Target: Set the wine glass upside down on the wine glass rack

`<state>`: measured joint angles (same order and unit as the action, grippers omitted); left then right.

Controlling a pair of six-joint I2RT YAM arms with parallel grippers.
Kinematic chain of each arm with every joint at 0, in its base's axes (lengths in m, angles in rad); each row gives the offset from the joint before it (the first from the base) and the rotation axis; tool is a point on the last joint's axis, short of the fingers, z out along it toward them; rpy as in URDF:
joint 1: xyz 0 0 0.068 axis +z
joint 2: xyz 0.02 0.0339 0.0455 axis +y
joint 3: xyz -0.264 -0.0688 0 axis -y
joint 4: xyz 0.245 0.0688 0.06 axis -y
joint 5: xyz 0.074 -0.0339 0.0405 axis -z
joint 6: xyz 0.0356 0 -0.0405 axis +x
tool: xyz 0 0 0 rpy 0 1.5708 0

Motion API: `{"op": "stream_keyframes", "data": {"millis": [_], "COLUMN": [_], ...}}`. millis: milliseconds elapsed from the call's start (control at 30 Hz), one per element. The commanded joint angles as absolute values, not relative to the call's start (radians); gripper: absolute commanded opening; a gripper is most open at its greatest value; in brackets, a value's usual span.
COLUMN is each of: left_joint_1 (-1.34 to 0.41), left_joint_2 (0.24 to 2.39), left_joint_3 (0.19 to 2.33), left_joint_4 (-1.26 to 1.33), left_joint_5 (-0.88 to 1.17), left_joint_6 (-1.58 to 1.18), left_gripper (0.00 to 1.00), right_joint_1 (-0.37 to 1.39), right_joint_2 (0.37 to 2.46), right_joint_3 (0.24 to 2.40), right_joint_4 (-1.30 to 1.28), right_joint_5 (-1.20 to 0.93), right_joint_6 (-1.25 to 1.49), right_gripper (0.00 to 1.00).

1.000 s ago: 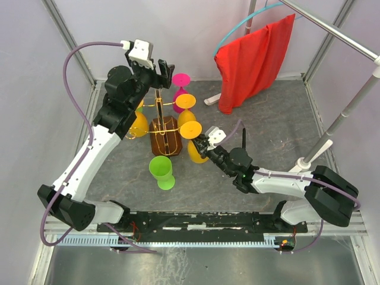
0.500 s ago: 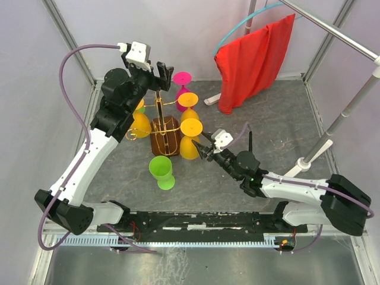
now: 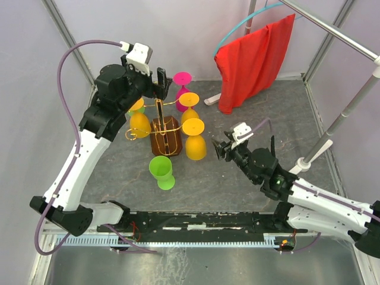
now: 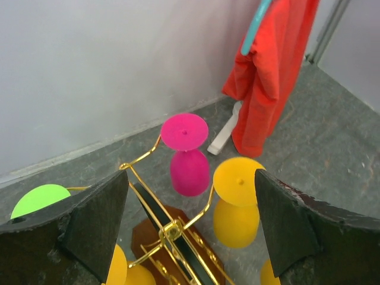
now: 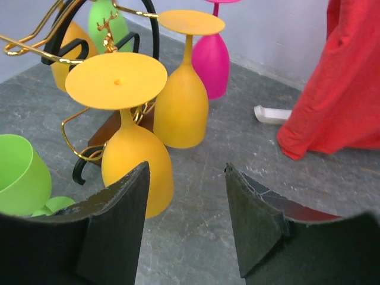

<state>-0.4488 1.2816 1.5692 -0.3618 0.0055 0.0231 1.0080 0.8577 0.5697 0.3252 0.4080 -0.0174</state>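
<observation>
Both pairs of fingers are spread wide and hold nothing: the left gripper [image 4: 191, 178] above the wine glass rack [image 3: 164, 135], the right gripper [image 5: 187, 172] just right of it, apart from the orange wine glass [image 5: 133, 157] hanging upside down on its right wire arm.

Right wrist: jaws parted, facing the hung glasses.
Right gripper [image 5: 187, 196] has its fingers spread, nothing between. Ahead, an orange plastic wine glass [image 5: 133, 160] hangs bowl-down, apparently on the gold-wire wine glass rack [image 5: 37, 50]. A second orange glass [image 5: 181, 110] and a magenta glass [image 5: 211, 62] are behind. A lime-green cup-shaped glass [image 5: 21, 175] is upright at left, and a red hanging cloth [image 5: 350, 77] is on the right.
</observation>
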Motion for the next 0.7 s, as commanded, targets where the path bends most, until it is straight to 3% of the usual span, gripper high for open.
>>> {"op": "stream_keyframes", "data": {"millis": [0,200,367,667], "left_joint_1": [-0.445,-0.449,-0.449,-0.448], "left_joint_2": [1.245,1.231,1.192,1.122], "left_joint_3": [1.658,1.661,1.573,1.542], "left_joint_4": [-0.556,-0.725,-0.806,-0.694], "left_joint_5": [0.1,0.226,0.318,0.045], "left_joint_6": [0.108,0.172,0.169,0.128], "left_gripper": [0.93,0.93,0.92,0.94], "right_joint_1": [1.013,1.013,1.013,1.015], "right_joint_2": [0.885,1.012,1.05,1.158], "right_joint_3": [0.77,1.045,1.187,1.312], "right_joint_4": [-0.03,-0.429,-0.583,-0.643], "right_joint_5": [0.501,0.552,0.54,0.338], "right_joint_6": [0.118,0.247,0.297,0.372], "right_gripper": [0.62,0.64,0.64,0.59]}}
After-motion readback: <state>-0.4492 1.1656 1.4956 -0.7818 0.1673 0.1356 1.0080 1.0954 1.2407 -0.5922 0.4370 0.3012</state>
